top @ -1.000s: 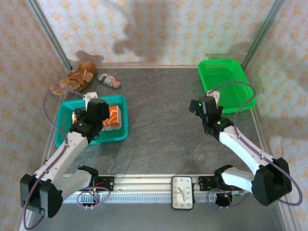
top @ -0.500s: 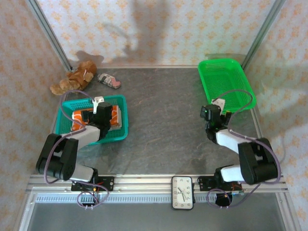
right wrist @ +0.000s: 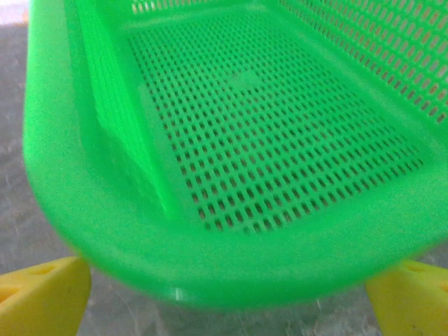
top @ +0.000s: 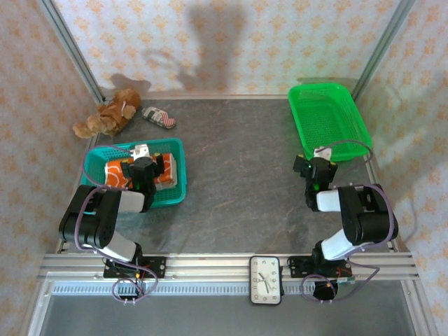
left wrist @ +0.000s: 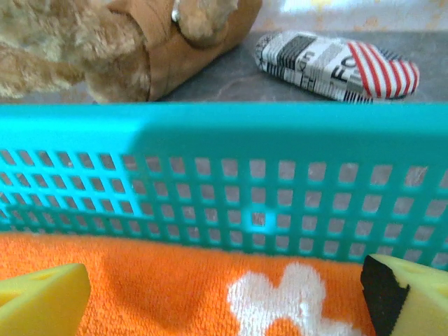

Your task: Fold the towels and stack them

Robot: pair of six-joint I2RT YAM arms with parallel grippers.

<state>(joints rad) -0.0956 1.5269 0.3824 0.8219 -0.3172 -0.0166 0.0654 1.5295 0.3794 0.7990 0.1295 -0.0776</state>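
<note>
The towels (top: pixel 166 171) lie bunched in a teal basket (top: pixel 180 151) at the left, orange and cream. In the left wrist view an orange towel (left wrist: pixel 161 294) with a white print lies just below the basket's far wall (left wrist: pixel 210 133). My left gripper (top: pixel 143 160) hovers low over it, open, its yellow fingertips (left wrist: pixel 42 297) wide apart with nothing between them. At the right my right gripper (top: pixel 320 156) is open too, just short of the near rim of a green basket (top: pixel 327 119), whose rim (right wrist: pixel 231 259) spans the gap between the fingertips (right wrist: pixel 42 294).
A brown teddy bear (top: pixel 108 117) and a small striped shoe (top: pixel 159 117) lie behind the teal basket near the back left corner. The green basket holds nothing. A clock (top: pixel 266 280) sits on the front rail. Patterned walls enclose the table.
Both arms have brought their grippers down. The left gripper has sunk lower over the teal basket; the right has settled at the green basket's near rim.
</note>
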